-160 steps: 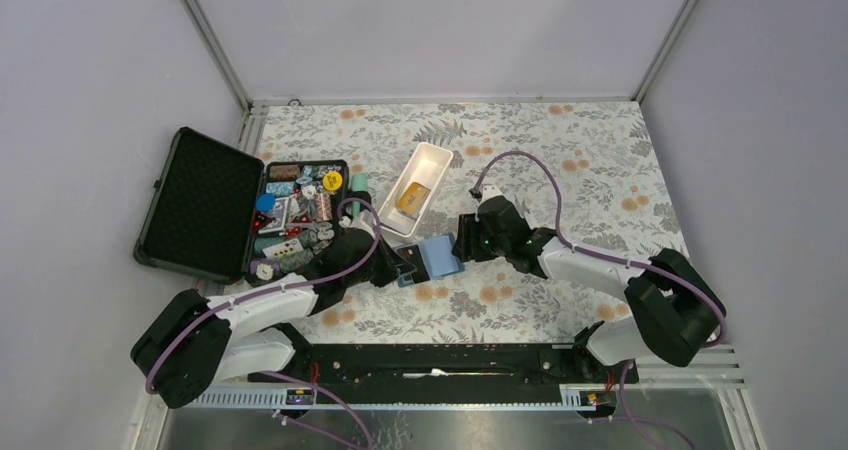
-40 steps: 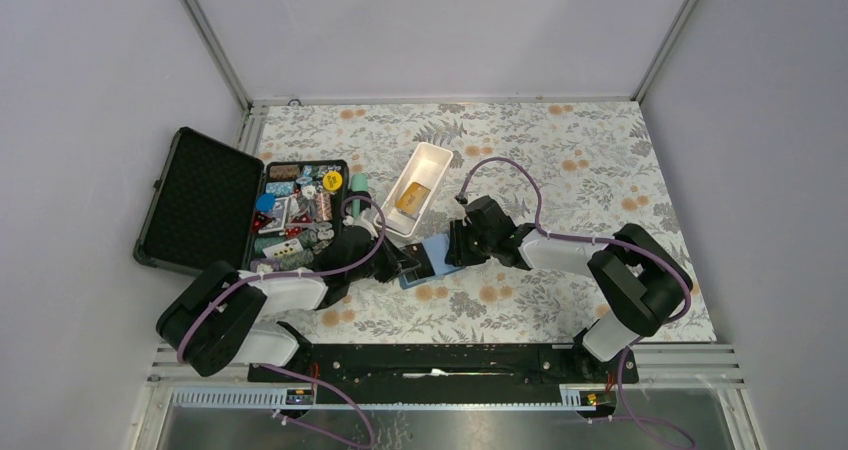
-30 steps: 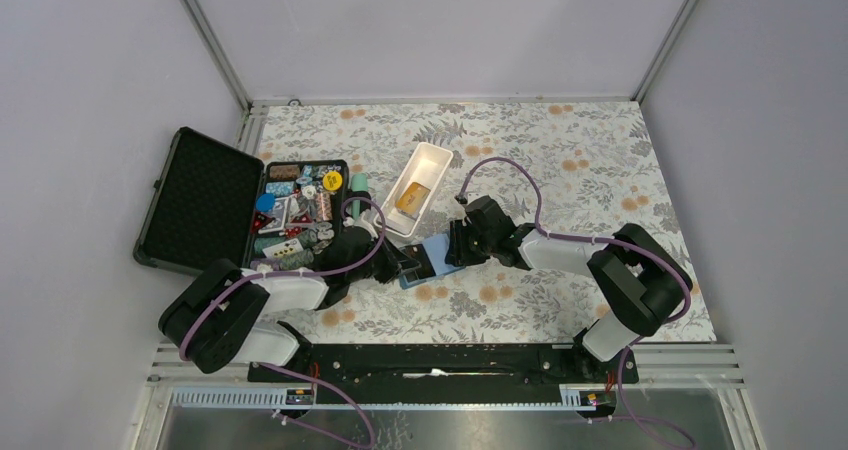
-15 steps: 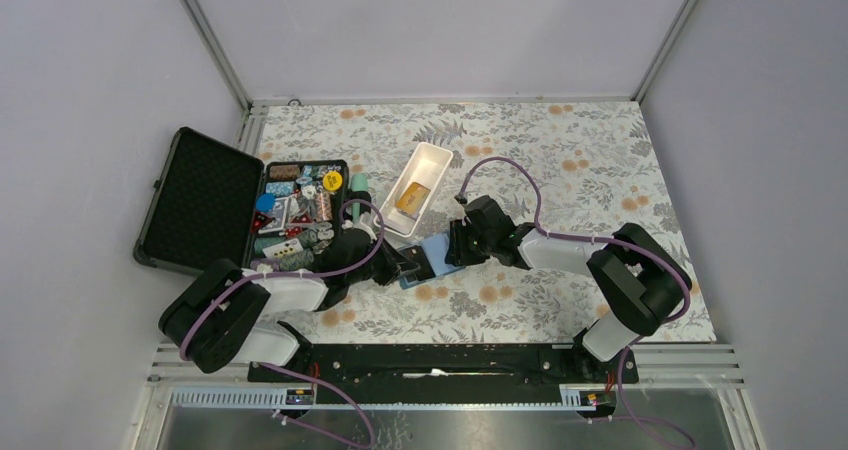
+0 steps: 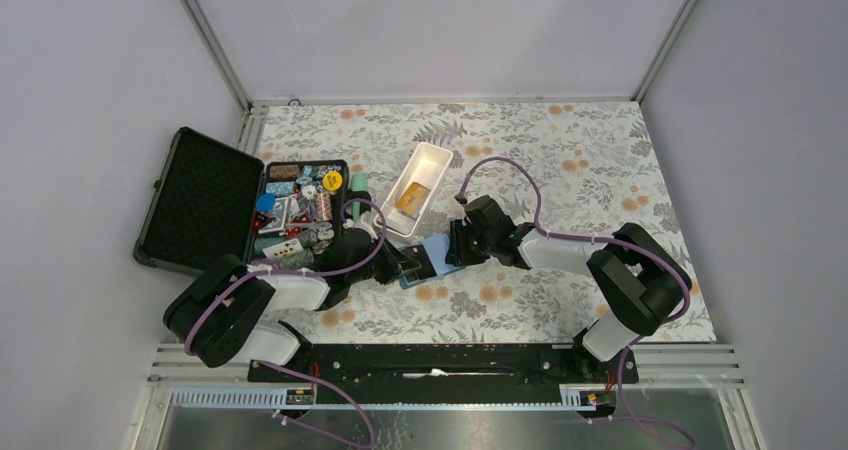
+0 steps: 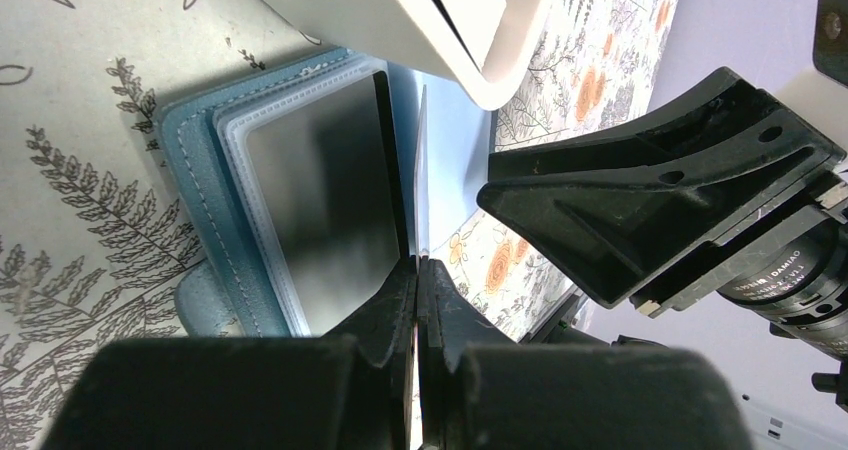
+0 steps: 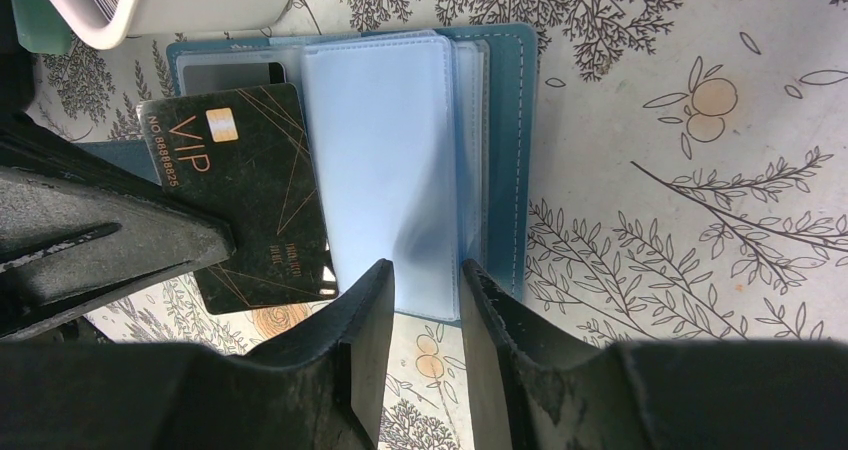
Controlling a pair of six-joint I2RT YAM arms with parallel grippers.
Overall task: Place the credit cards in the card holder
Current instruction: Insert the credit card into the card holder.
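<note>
Dark card (image 7: 245,195): thin, flat, glossy black plastic rectangle with fine gold lines and a gold chip. Printed "VIP"; a number along the long edge starts "NO 8888", its end unclear. It lies over the card holder's 9 o'clock half, partly overhanging it toward 7 o'clock.

Card holder (image 7: 503,120): teal-blue stitched cover, open flat near the middle of the tabletop (image 5: 560,150). Its lighter blue translucent pages (image 7: 385,160) bulge upward.

Left end effector (image 6: 417,295): black fingers closed tight on the dark card's edge, reaching in from 9 o'clock.

Right end effector (image 7: 425,305): black fingers set narrow, straddling the near edge of the pages, reaching in from 3 o'clock.

Golden-orange card (image 5: 411,198): flat, its print too small to read, inside the white tray (image 5: 430,155), a long smooth rounded trough at 11 o'clock of the holder.

Black case (image 5: 200,202): egg-crate foam lid open, at 9 o'clock; colourful trinkets (image 5: 300,210) fill its base.

Tabletop cover: grey leaf and orange flower print.
</note>
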